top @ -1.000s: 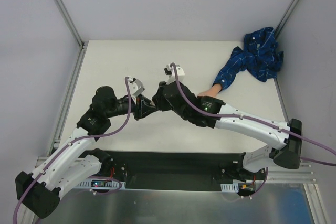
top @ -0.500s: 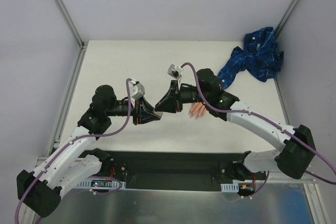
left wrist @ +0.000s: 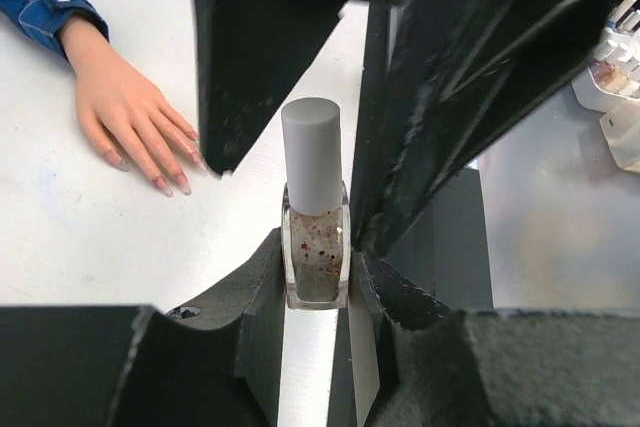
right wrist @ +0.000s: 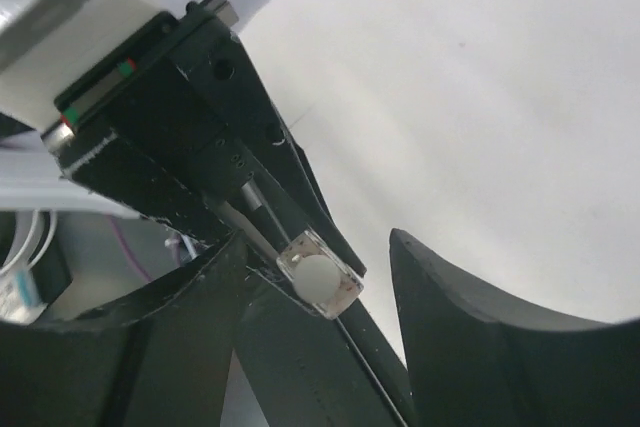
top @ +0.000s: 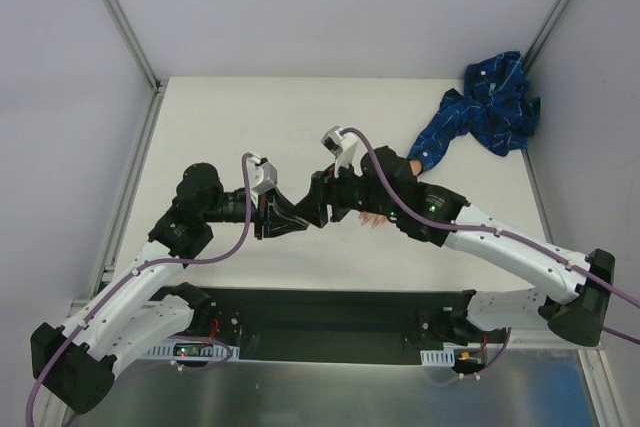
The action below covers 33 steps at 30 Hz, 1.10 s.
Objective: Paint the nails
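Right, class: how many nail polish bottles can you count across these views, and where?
1. The nail polish bottle is clamped in the left gripper, its grey cap between the open fingers of the right gripper. Others may hide behind the arms.

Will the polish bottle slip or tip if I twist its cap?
Likely rigid, fragile: the polish bottle looks like clear glass. Its smooth round cap may slip. The left gripper clamps only its lower body, so it could tilt.
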Motion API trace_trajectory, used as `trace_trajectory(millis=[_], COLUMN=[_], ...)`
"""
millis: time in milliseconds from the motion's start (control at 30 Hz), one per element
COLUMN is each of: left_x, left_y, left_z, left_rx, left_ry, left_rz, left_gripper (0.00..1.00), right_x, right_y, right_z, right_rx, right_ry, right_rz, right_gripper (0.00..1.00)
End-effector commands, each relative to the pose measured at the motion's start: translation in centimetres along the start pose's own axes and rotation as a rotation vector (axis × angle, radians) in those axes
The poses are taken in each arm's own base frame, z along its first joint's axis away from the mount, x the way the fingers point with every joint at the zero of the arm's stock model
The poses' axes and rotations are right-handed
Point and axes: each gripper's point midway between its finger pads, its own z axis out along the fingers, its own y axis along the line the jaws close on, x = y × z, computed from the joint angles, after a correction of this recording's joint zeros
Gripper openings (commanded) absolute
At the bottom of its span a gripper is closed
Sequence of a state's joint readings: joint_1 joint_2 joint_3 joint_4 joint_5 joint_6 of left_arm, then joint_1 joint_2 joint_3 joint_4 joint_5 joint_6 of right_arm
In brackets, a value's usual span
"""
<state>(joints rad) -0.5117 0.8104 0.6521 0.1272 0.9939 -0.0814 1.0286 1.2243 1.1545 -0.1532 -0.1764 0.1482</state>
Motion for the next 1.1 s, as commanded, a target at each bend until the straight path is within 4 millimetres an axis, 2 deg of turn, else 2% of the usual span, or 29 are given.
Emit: trace_trajectory(millis=[0,33,67,133,167,200,267,333,400,500,533,700,733,767,800,833,867,900,933,967,1033,1067], left_x=[-2.5,-2.5,-2.5,-2.5,-2.5,-2.5,-2.5,-2.5,-2.6,-2.5,-2.6,-2.6,-2.6,-2.5,-2.6,-2.6,-2.4,-2.4,-2.4,-2.4,-2.3,-2.2], left_y=[-0.5,-0.3,-0.2,0.0,0.1,0.1,0.4,0.5,0.6,0.6,0.6,0.3,0.1,-0.1,-0.4,-0.6,-1.2,-1.4,-1.5,-1.6,-1.6,-1.5], left_z=[0.0,0.0,0.0,0.0,0.0,0.0,0.0,0.0,-0.1,0.0,-0.1,-0.1,-0.1,-0.1,-0.1,-0.1,0.0,0.0,0.1,0.1,0.1,0.1], left_rx=[0.008,-0.002,-0.006,-0.016,-0.022,-0.027,-0.042,-0.049,-0.056,-0.058,-0.058,-0.047,-0.032,-0.021,-0.006,0.009,0.047,0.061,0.069,0.078,0.075,0.074], left_ry=[-0.049,-0.05,-0.05,-0.05,-0.05,-0.051,-0.052,-0.052,-0.054,-0.054,-0.055,-0.055,-0.053,-0.051,-0.051,-0.049,-0.043,-0.039,-0.039,-0.037,-0.037,-0.035], left_rz=[0.116,0.118,0.116,0.114,0.115,0.113,0.112,0.112,0.113,0.113,0.114,0.12,0.122,0.119,0.122,0.123,0.124,0.12,0.122,0.119,0.126,0.125], left_gripper=[0.0,0.0,0.0,0.0,0.0,0.0,0.0,0.0,0.0,0.0,0.0,0.0,0.0,0.0,0.0,0.0,0.0,0.0,0.0,0.0,0.0,0.0], right_x=[-2.6,-2.7,-1.9,-2.8,-2.5,-3.2,-3.1,-3.9,-3.6,-3.4,-3.3,-2.0,-1.7,-2.5,-1.3,-1.2,-2.8,1.0,1.8,-0.3,-1.1,-0.3], right_y=[-2.5,-2.6,-2.8,-3.5,-3.5,-3.4,-3.3,-2.4,-2.4,-2.0,-2.0,-2.7,-3.1,-2.8,-3.1,-3.7,-2.4,0.3,1.6,4.4,5.0,4.6], right_z=[-2.4,-2.4,-2.3,-2.6,-2.2,-2.3,-1.6,-1.1,-0.2,0.7,0.9,0.7,0.6,0.2,0.5,0.4,0.8,2.1,2.1,1.2,0.1,0.6], right_rx=[0.368,0.401,0.441,0.522,0.543,0.563,0.578,0.567,0.58,0.577,0.576,0.563,0.564,0.537,0.515,0.487,0.377,0.107,-0.084,-0.256,-0.43,-0.461], right_ry=[-0.073,-0.086,-0.065,-0.115,-0.107,-0.134,-0.13,-0.141,-0.124,-0.113,-0.109,-0.103,-0.102,-0.135,-0.104,-0.074,-0.124,0.01,0.021,-0.122,-0.115,-0.062], right_rz=[0.066,0.109,0.113,0.141,0.134,0.133,0.142,0.146,0.14,0.141,0.142,0.105,0.087,0.077,0.053,-0.037,-0.088,-0.18,-0.335,-0.379,-0.348,-0.312], right_gripper=[0.62,0.62,0.62,0.61,0.59,0.57,0.51,0.48,0.46,0.39,0.33,0.2,0.13,0.08,0.02,0.01,0.01,0.0,0.0,0.0,0.0,0.0])
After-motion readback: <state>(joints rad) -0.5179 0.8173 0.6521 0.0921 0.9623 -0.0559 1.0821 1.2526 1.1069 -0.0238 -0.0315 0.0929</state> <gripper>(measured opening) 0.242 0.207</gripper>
